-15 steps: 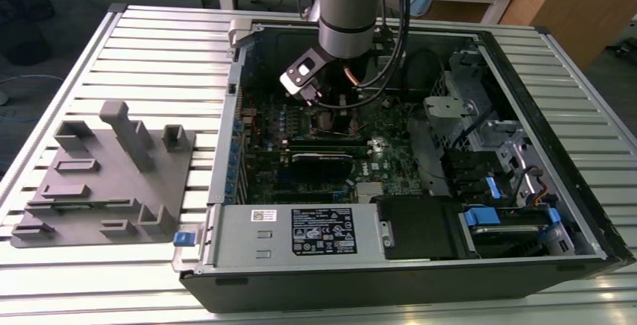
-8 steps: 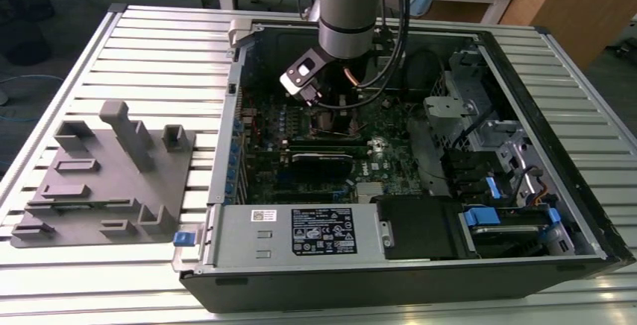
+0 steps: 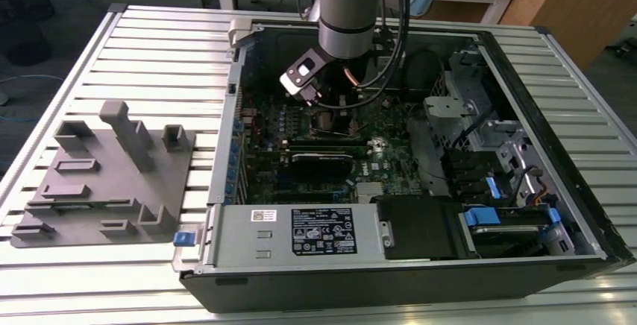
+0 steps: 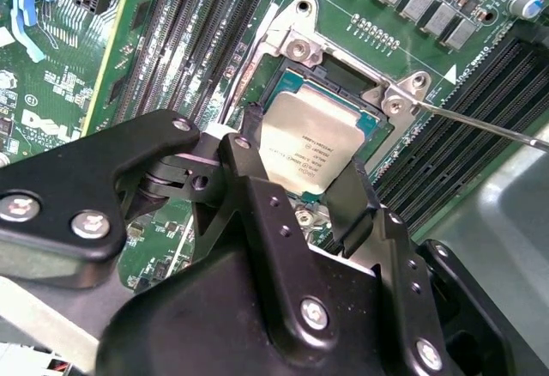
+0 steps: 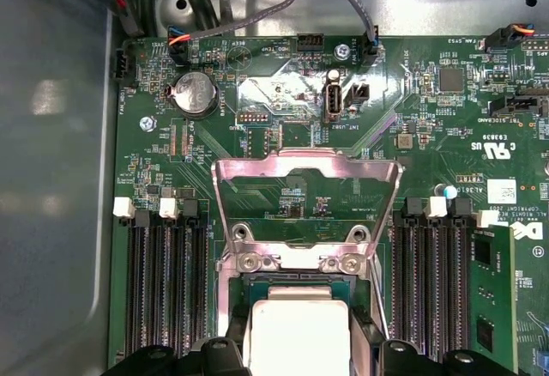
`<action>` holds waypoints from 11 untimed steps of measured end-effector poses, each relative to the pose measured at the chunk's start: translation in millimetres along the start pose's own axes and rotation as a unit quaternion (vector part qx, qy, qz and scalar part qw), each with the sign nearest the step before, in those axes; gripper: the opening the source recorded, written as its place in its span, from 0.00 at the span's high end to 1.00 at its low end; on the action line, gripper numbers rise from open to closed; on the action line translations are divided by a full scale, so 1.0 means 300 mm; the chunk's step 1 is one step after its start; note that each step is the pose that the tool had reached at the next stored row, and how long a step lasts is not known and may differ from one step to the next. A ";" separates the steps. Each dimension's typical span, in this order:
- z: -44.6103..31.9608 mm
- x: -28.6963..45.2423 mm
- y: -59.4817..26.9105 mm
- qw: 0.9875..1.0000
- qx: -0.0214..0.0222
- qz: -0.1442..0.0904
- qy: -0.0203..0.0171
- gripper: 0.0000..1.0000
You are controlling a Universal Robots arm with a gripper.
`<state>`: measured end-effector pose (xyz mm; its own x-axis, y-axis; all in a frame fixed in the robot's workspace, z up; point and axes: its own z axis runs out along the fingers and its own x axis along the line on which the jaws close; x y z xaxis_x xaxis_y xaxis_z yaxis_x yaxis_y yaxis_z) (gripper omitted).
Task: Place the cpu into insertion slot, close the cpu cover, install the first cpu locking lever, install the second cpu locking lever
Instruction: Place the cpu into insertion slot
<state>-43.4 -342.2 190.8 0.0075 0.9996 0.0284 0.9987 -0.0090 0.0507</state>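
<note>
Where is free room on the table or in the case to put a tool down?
Free: the table slats beyond the grey fixture in the exterior view, bordered by the case, and the strip nearer the camera. Crowded: inside the case around the slot, where the gripper holds the cpu beside the raised cover.

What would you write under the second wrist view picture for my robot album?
Pincer gripping the silver cpu by two edges, right at the insertion slot.

You are looking at an open computer case lying on the slatted surface, with a grey holder sitting beside it on the exterior view's left.
</note>
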 end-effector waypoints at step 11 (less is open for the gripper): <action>0.001 0.000 0.000 1.000 0.000 0.000 0.000 0.39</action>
<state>-43.3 -342.1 190.6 0.0075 0.9996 0.0284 0.9987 -0.0089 0.0507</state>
